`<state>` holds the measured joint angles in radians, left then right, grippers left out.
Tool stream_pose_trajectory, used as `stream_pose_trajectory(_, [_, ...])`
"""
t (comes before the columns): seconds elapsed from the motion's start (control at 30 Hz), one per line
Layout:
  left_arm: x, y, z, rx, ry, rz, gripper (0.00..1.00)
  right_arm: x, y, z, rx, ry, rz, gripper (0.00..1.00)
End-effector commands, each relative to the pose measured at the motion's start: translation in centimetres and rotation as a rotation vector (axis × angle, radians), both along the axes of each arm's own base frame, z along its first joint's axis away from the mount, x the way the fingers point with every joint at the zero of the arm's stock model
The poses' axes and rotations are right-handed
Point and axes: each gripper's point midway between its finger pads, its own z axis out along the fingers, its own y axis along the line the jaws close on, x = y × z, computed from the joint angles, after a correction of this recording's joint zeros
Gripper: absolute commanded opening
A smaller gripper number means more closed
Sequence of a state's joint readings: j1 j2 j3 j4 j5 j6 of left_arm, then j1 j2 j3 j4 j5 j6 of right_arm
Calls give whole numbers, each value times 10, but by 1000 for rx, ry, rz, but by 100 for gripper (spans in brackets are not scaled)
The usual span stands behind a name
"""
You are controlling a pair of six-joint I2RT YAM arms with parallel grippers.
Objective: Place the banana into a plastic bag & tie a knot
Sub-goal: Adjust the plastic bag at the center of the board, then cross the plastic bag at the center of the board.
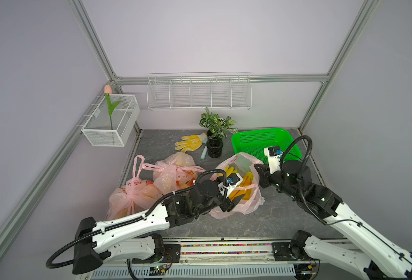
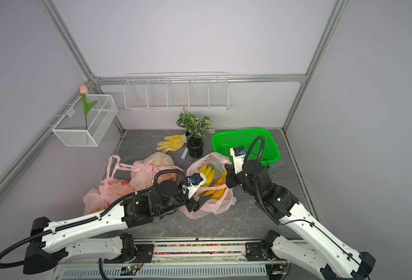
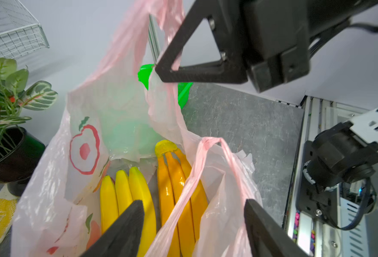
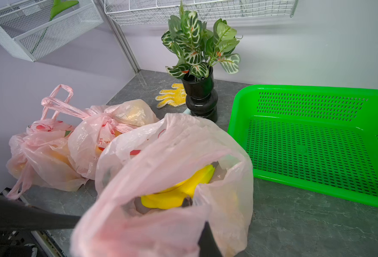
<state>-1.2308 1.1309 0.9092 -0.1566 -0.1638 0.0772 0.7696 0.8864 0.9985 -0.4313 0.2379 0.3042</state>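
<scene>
Left pincer (image 3: 193,202), wide open, straddles the bag's near handle (image 3: 191,182); right pincer (image 3: 158,70) clamps the far handle (image 3: 169,29) beyond, bananas (image 3: 125,191) beneath.

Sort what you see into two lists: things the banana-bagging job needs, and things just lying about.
Job: bananas, open pink bag, left gripper, right gripper.

Lying about: tied bags, green basket, yellow glove, potted plant, wire racks, tulip.

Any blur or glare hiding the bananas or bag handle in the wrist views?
Left wrist view: bananas sharp, one small glare spot on the orange bunch; handle loop crisp. Right wrist view: the plastic bag is out of focus up close and partly veils the bananas.
</scene>
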Motion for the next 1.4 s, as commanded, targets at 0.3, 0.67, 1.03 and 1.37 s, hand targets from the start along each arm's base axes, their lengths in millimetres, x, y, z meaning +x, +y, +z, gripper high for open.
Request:
stream_pose_trajectory(0.3, [22, -9, -56, 293, -103, 18, 74, -5, 0, 12, 60, -18, 6, 7])
stream_pose_trajectory(0.67, [58, -9, -42, 272, -155, 215, 13, 0, -17, 7, 5, -15, -76, 7])
stream_pose_trajectory(1.03, [96, 40, 49, -176, -55, 279, 0, -6, -33, 17, -69, -64, -70, 7])
stream_pose_trajectory(1.37, [127, 31, 71, -261, 10, 262, 0, -18, 24, 33, -92, -82, 225, 7])
